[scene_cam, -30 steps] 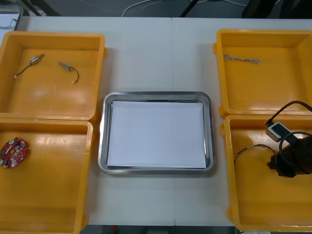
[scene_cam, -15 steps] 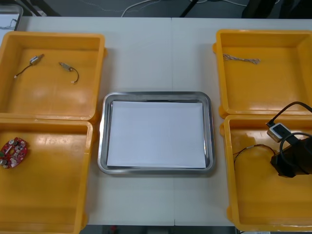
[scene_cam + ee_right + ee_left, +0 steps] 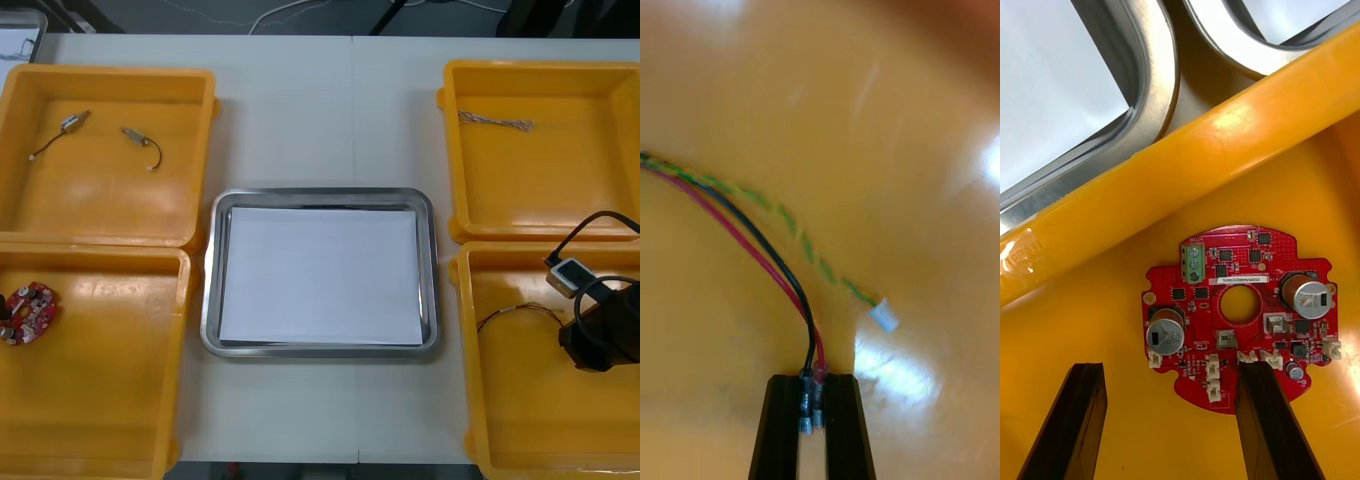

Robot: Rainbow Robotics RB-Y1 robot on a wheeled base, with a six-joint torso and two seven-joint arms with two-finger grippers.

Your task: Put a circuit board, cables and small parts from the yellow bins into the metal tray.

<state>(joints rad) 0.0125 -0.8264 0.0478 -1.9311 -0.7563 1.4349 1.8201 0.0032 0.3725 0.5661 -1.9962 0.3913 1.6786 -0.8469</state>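
Right wrist view: right end effector (image 3: 812, 388) clamps cable (image 3: 764, 244) inside yellow bin (image 3: 902, 112).

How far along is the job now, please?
Nothing is done: the metal tray holds none of the items. In hand: the right gripper is shut on a cable in the near right bin; the left gripper stands open at the circuit board. Left: everything, also the small metal parts.

Circuit board (image 3: 1238, 315) rim hidden behind finger (image 3: 1270, 420); cable (image 3: 818, 373) far end out of view.
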